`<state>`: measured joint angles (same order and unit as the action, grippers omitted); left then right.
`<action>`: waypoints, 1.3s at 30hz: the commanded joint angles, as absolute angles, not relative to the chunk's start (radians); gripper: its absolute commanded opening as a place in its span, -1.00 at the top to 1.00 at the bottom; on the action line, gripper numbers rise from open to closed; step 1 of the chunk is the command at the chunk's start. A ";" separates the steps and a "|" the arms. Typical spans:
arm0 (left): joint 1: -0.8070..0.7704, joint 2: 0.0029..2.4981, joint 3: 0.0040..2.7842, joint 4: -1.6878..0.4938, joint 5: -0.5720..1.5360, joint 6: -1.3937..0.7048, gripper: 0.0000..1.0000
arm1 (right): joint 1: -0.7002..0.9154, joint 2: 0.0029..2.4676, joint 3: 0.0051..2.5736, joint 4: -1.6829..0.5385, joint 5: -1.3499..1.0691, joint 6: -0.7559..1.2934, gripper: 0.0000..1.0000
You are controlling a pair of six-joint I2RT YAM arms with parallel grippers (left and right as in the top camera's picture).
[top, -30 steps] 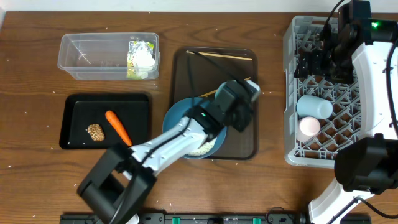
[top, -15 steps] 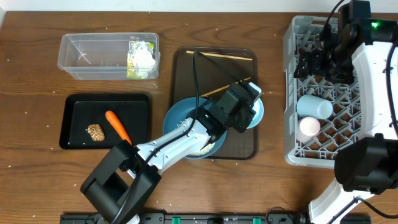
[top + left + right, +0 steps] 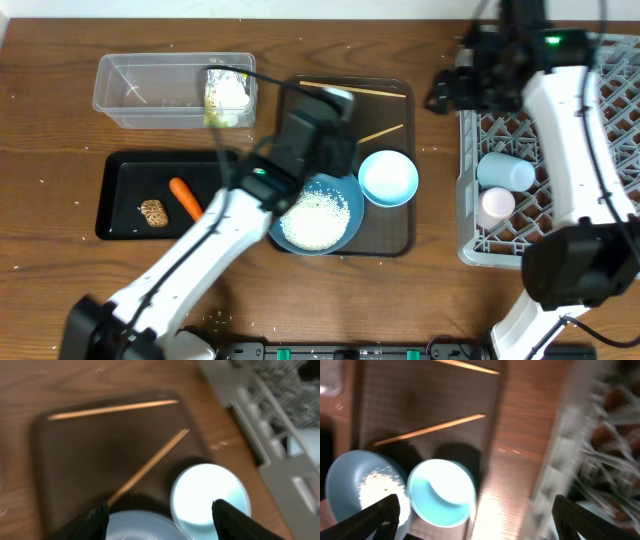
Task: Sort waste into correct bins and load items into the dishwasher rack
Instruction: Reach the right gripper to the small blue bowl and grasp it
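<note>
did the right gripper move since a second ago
Yes. The right gripper has moved left: it was over the dishwasher rack near its far left corner, and now it is past the rack's left wall, toward the brown tray.

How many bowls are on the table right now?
2. A small light blue bowl sits empty on the brown tray; a large darker blue bowl holding rice sits beside it, partly under the left arm. No others show.

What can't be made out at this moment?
- Overhead: the left arm covers part of the large blue bowl and a corner of the black tray.
- Overhead: the right arm hides the far cells of the rack.
- Right wrist: motion blur smears the rack grid.
- Overhead: the print on the wrapper is too small.
</note>
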<state>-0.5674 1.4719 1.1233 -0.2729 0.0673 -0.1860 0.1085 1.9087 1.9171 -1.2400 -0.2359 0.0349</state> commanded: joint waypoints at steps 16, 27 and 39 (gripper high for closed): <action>-0.492 1.453 1.134 -0.404 0.046 -0.204 -0.58 | 0.266 2.223 1.929 -1.336 -0.150 0.043 -0.19; -0.476 1.454 1.134 -0.414 -0.038 -0.204 -0.59 | 0.278 2.231 1.835 -1.256 -0.172 0.002 -0.07; -0.472 1.454 1.134 -0.414 -0.039 -0.204 -0.59 | 0.278 2.231 1.773 -1.184 -0.173 0.002 0.97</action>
